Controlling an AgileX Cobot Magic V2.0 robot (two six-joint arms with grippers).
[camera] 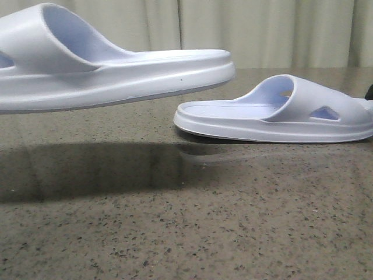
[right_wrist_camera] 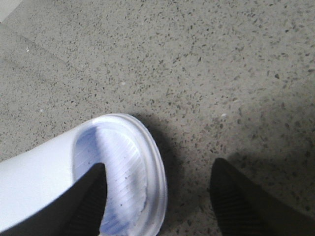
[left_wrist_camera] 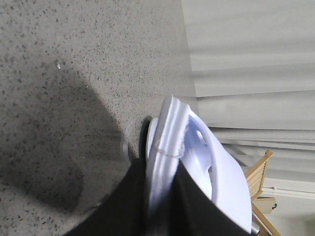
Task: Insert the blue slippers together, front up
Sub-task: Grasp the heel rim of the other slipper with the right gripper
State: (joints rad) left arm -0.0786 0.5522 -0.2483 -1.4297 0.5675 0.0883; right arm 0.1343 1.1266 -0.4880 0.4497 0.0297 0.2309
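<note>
Raised slipper (camera: 116,73) over speckled table (camera: 175,233)

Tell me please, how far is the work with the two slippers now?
Done: the left gripper has shut on one slipper, which hangs above the table. In hand: the right gripper is open at the other slipper, which lies flat on the table; one finger is over its ribbed footbed. Left: grasping that one and fitting the two together; they are apart.
</note>
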